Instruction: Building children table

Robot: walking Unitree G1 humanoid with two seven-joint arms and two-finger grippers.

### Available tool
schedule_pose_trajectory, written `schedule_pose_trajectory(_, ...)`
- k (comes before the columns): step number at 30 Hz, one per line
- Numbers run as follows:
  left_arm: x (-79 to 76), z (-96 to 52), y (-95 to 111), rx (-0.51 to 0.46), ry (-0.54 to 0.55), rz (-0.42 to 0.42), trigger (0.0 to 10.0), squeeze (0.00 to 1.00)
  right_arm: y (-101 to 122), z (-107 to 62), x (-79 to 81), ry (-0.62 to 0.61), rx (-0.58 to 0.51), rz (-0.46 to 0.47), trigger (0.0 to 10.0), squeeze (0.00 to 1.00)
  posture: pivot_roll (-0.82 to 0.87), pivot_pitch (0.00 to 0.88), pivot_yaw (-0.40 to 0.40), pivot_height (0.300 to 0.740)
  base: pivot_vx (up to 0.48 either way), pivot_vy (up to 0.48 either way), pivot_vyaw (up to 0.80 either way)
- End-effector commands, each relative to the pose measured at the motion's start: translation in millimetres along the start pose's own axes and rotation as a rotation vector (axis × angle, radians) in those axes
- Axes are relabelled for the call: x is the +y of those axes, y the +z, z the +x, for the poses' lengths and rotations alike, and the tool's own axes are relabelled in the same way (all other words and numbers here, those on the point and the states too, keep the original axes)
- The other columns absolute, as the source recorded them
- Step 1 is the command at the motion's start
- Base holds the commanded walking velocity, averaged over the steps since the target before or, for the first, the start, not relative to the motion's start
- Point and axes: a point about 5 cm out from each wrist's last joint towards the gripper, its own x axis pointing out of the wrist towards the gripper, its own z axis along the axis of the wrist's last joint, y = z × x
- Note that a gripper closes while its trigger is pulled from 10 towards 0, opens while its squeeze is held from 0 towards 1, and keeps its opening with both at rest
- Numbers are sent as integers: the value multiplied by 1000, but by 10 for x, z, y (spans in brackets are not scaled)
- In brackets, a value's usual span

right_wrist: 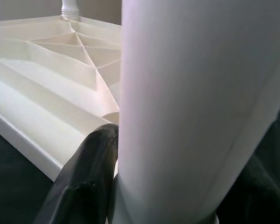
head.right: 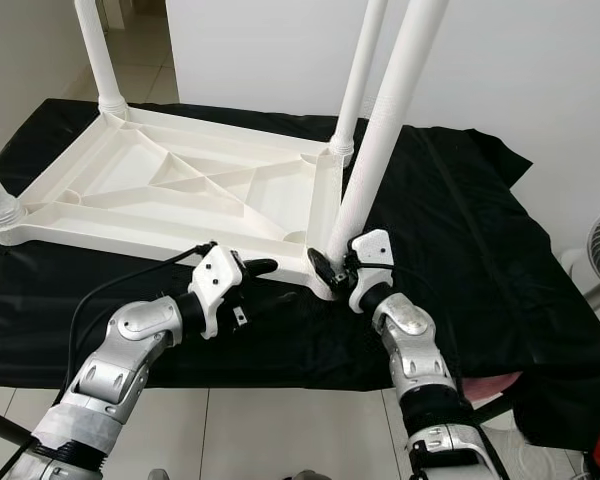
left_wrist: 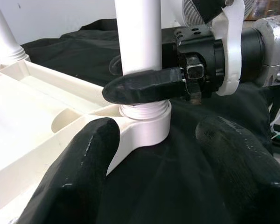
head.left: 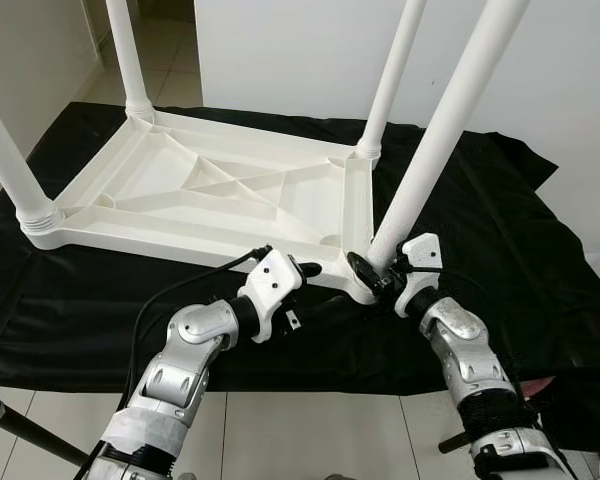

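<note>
At near corner of upturned tabletop (head.left: 210, 190): fourth leg being seated.
Tabletop lies underside up on black-draped desk (head.left: 500, 230); three legs stand in their sockets. Right claw (head.left: 365, 268) clamped on base of fourth leg (head.left: 435, 150), which stands upright in its corner socket (left_wrist: 147, 122). Left claw (head.left: 305, 272), fingers apart, beside that corner. Left to do, judged: seat this leg, turn table over.

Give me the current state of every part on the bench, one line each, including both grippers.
Table top: upside down on the black cloth.
Near-right leg: standing in its corner socket, upright.
Other three legs: standing in their sockets.
Right gripper: shut on the near-right leg's base.
Left gripper: open, at the table's near edge beside that socket.
</note>
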Motion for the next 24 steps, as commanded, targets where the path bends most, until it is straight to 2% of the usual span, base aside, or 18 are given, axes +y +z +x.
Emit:
schedule_pose_trajectory(1,37,20,-3,-8,41,-5,10000,0,-41,-33,44,-72,23,23,10000,0,-49,0,-60,740,0,0,0)
schedule_pose_trajectory(3,71,12,-22,-4,56,-8,10000,0,-49,-36,159,-162,26,39,10000,0,-51,0,-60,740,0,0,0)
schedule_pose_trajectory(4,71,12,-22,-4,56,-8,10000,0,-49,-36,159,-162,26,39,10000,0,-51,0,-60,740,0,0,0)
schedule_pose_trajectory(7,105,-10,-50,6,68,-7,10000,0,-70,-41,286,-297,42,28,10000,0,-53,0,-61,740,0,0,0)
schedule_pose_trajectory(11,115,-21,-58,10,73,-4,10000,0,-84,-43,324,-355,55,35,10000,0,-52,0,-62,740,0,0,0)
schedule_pose_trajectory(13,130,-36,-63,10,83,-4,10000,0,-94,-32,400,-403,68,50,10000,0,-48,0,-64,740,0,0,0)
schedule_pose_trajectory(17,149,-46,-68,8,98,-10,10000,0,-68,-23,463,-393,60,67,10000,0,-49,0,-64,740,0,0,0)
schedule_pose_trajectory(18,151,-45,-67,8,100,-9,10000,0,-54,-30,440,-386,51,75,10000,1000,-48,0,-66,740,0,0,0)
schedule_pose_trajectory(24,158,-38,-62,6,102,4,10000,0,-12,-37,376,-378,34,68,10000,1000,-44,0,-70,740,0,0,0)
